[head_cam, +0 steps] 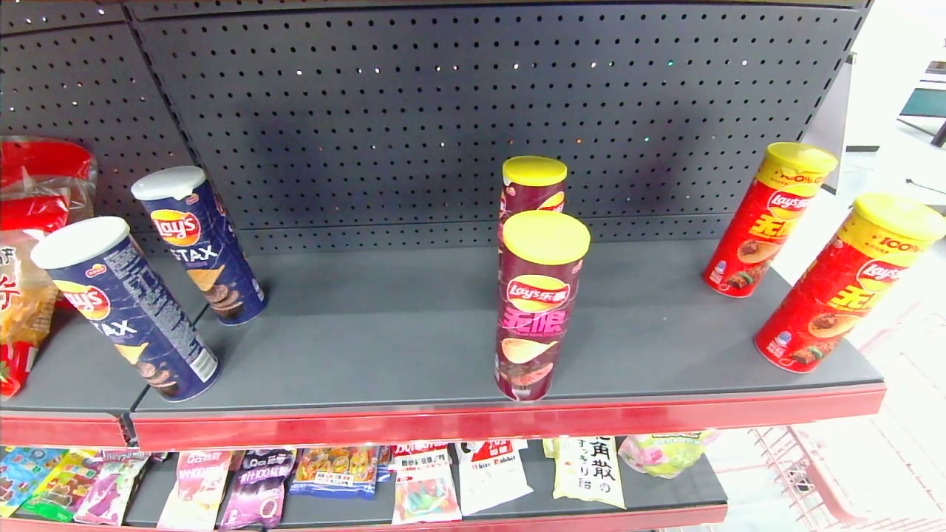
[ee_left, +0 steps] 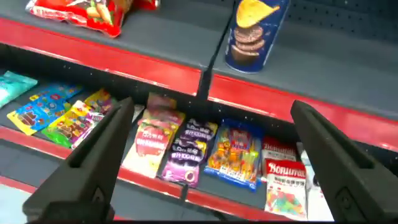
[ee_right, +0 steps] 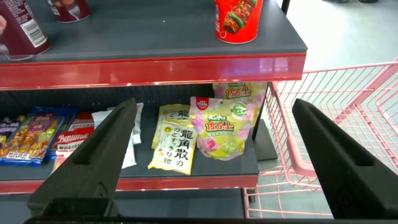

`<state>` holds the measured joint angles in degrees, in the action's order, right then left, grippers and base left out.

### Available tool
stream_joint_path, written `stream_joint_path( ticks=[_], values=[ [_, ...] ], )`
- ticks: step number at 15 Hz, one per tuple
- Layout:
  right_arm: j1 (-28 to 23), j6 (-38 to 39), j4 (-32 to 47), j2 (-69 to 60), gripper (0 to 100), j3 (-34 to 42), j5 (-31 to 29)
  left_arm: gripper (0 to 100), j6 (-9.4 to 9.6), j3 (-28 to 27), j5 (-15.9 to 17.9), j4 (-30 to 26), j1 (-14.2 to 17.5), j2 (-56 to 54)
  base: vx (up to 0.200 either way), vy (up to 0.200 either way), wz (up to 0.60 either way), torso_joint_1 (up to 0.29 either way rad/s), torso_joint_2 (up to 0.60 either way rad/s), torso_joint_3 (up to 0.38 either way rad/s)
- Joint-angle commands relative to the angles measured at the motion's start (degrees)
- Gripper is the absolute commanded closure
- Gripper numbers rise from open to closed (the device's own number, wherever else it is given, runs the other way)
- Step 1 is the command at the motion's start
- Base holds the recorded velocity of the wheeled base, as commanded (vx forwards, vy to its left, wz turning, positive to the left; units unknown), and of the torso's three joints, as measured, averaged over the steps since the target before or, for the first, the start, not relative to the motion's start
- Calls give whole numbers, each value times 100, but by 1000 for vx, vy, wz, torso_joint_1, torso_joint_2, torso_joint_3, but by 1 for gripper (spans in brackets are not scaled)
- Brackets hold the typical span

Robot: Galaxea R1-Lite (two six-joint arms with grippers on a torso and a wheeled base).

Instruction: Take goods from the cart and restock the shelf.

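Observation:
The grey shelf [head_cam: 414,340] with a red front lip holds chip cans. Two blue cans [head_cam: 126,307] lean at the left, two maroon cans with yellow lids [head_cam: 536,303] stand in the middle, and two red cans [head_cam: 846,284] are at the right. The pink wire cart [ee_right: 339,118] sits beside the shelf's right end. My left gripper [ee_left: 211,168] is open and empty, facing the lower shelf below a blue can [ee_left: 252,34]. My right gripper [ee_right: 214,165] is open and empty too, in front of the lower shelf near the cart, below a red can [ee_right: 238,18].
Snack bags [head_cam: 340,473] lie in a row on the lower shelf [ee_right: 186,177]. Red bagged goods [head_cam: 33,222] crowd the upper shelf's left end. Bare shelf space lies between the blue and maroon cans and between the maroon and red cans.

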<state>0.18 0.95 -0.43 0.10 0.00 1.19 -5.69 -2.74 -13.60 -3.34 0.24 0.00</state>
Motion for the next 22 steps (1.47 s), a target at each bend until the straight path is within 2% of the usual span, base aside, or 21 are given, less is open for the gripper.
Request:
stream_joint_path(
  ticks=[1, 2, 3, 4, 5, 6, 8, 10, 22],
  values=[
    [-1, -7, -1, -1, 0, 0, 4, 0, 552, 28, 1167, 9, -7, 0, 0, 0, 0, 0, 0, 0],
    [-1, -7, -1, -1, 0, 0, 4, 0, 552, 46, 1633, 106, -7, 0, 0, 0, 0, 0, 0, 0],
    [-1, -16, -1, -1, 0, 0, 4, 0, 420, 55, 1466, 106, 2, 44, 0, 0, 0, 0, 0, 0],
    [-1, -16, -1, -1, 0, 0, 4, 0, 385, 55, 1299, 114, 2, 26, 0, 0, 0, 0, 0, 0],
    [-1, -16, -1, -1, 0, 0, 4, 0, 473, 99, 912, 149, 2, 0, 0, 0, 0, 0, 0, 0],
    [-1, -25, -1, -1, 0, 0, 4, 0, 508, 142, 895, 193, 2, 0, 0, 0, 0, 0, 0, 0],
    [-1, -42, -1, -1, 0, 0, 4, 0, 622, 257, 1607, 290, -16, 26, 0, 0, 0, 0, 0, 0],
    [-1, -42, -1, -1, 0, 0, 4, 0, 455, 265, 1519, 308, -16, 0, 0, 0, 0, 0, 0, 0],
    [-1, -60, 8, -1, 0, 0, -40, 0, 490, 265, 1484, 308, -16, 0, 0, 0, 0, 0, 0, 0]
  ],
)
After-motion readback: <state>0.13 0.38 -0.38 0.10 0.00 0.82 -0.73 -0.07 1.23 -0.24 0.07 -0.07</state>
